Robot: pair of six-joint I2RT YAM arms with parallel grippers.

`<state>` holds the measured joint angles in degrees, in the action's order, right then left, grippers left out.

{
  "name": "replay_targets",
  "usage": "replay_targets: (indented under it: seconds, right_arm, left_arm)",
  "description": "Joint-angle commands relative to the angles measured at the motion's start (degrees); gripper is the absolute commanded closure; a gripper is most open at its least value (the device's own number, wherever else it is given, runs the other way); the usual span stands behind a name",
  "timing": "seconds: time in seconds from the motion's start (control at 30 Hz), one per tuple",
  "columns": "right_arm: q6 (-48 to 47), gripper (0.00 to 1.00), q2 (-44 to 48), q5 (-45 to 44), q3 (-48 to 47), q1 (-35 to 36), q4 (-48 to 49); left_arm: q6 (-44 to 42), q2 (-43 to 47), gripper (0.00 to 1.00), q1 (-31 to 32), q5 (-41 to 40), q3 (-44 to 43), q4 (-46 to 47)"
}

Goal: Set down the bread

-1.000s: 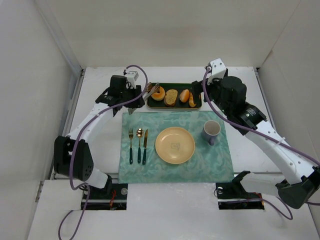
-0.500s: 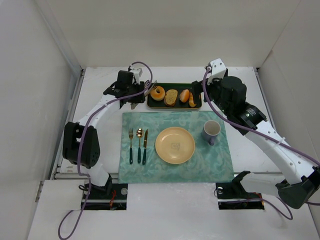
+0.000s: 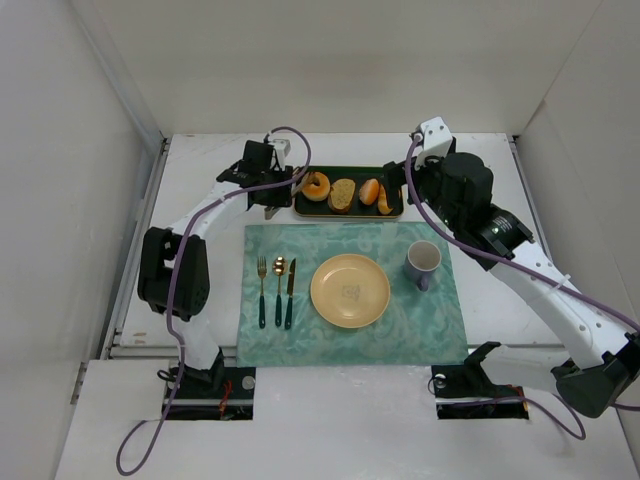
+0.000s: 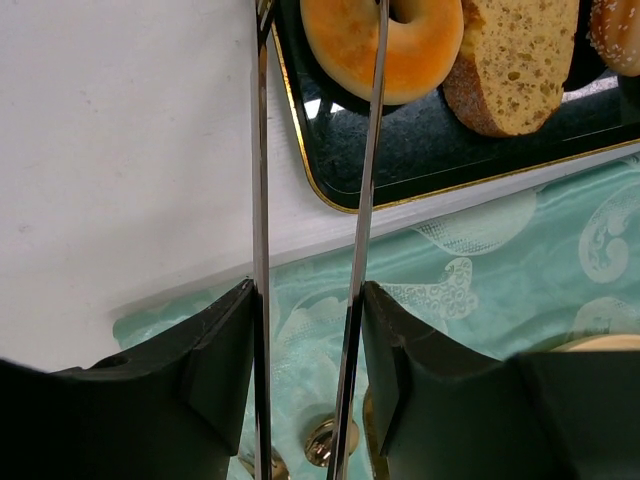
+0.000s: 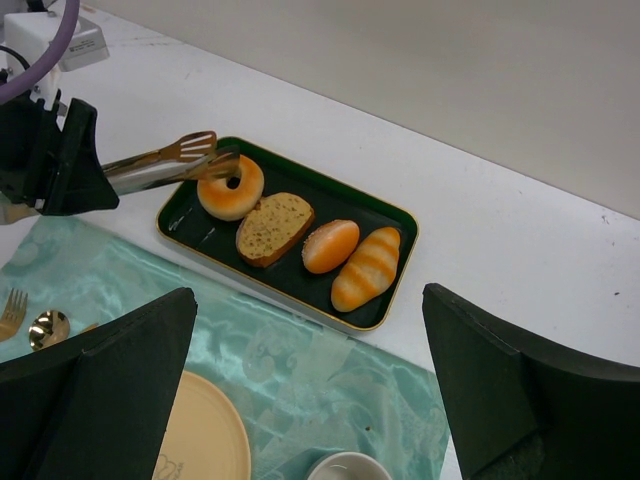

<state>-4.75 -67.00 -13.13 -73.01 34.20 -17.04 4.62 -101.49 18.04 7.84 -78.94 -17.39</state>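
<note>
We see a white desk [image 3: 350, 150] with a green placemat [image 3: 440, 320] on it. A dark tray [image 4: 420, 140] sits just beyond the mat's far edge, and an empty yellow plate [image 3: 350, 291] is mid-mat. The bread is all in the tray in a row: ring bread [image 4: 330, 45] at the left end, then a seeded slice [image 4: 515, 60], a round bun [image 5: 330, 246] and a long roll [image 5: 365, 268]. The left tool [image 4: 305, 340] is clamped on metal tongs [image 4: 258, 200], with the blades narrowly apart. One blade runs outside the ring's left edge and the other crosses its top toward the hole; we cannot tell if either touches. The right tool [image 5: 308, 295] is spread wide, holds nothing and hangs high above the tray's right end. We judge the ring bread is the target. It should be light and soft and would crush if pinched hard, and its smooth crust may slip on the metal. The best hold is probably across the ring's wall, one blade in the hole and one outside. It lies flat with the hole up and is round, so it has no real long axis. The tongs' length runs from the left into the tray.
</note>
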Motion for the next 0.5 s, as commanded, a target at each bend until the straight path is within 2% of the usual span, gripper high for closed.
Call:
replay_targets:
  seconds: [0.0,0.1,0.2,0.33,0.47]
  right_arm:
    - [-0.43,0.0,1.44,-0.85,-0.11,0.08,3.33]
    - [-0.43,0.0,1.44,-0.85,-0.11,0.08,3.33]
    - [-0.43,0.0,1.44,-1.37,-0.11,0.08,3.33]
    - [-0.43,0.0,1.44,-1.38,-0.11,0.08,3.33]
    - [-0.43,0.0,1.44,-1.38,-0.11,0.08,3.33]
  left_arm:
    - [-1.46,0.15,0.6,0.41,0.69,-3.24,-0.28]
    - [-1.46,0.15,0.7,0.41,0.69,-3.24,-0.8]
    - [-1.99,0.15,0.74,0.41,1.21,-3.24,-1.42]
    - [-1.99,0.15,0.89,0.41,1.22,-3.24,-1.42]
    - [-1.99,3.31,0.92,0.41,0.51,-2.63,-0.72]
